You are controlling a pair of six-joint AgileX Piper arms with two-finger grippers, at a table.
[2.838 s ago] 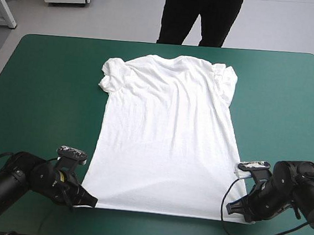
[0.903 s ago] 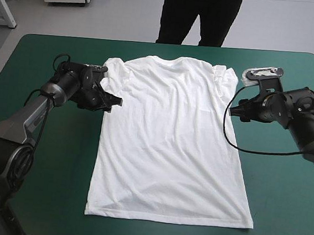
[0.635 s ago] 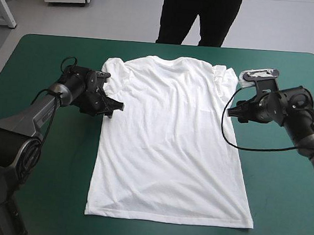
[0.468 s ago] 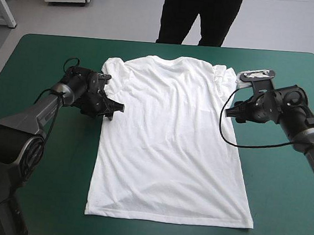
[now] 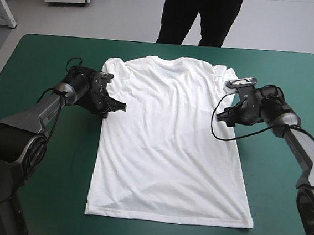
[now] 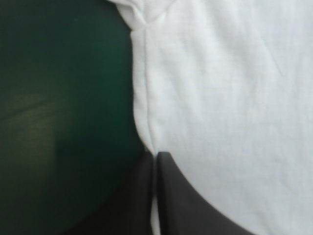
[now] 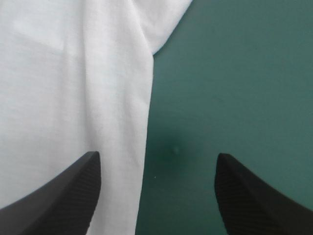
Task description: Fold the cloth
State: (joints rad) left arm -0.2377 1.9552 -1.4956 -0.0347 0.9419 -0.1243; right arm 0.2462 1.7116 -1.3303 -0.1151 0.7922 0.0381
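Two hands sit at the side edges of the T-shirt (image 5: 171, 146), just below the sleeves (image 5: 112, 69). The white short-sleeved T-shirt lies spread flat in the middle of the bench (image 5: 284, 180), collar toward the far edge, hem toward the near edge.

The left hand (image 6: 155, 164) has its black fingers together with a thin sliver of white between them, so we read it as pinched on the shirt's side edge under the armpit. The right hand (image 7: 157, 161) has its fingers wide apart, straddling the opposite side edge. One finger is over cloth, the other over the teal-green cover (image 7: 234, 73), and nothing is gripped.

We judge the step to be taking both side edges for a fold. To do it well, we'd set the right hand so the edge sits deep between its fingers and close fully on the cloth. We'd match the left hand's spot along the shirt, then lift both evenly so nothing skews. The risk is a shallow bite that slips.
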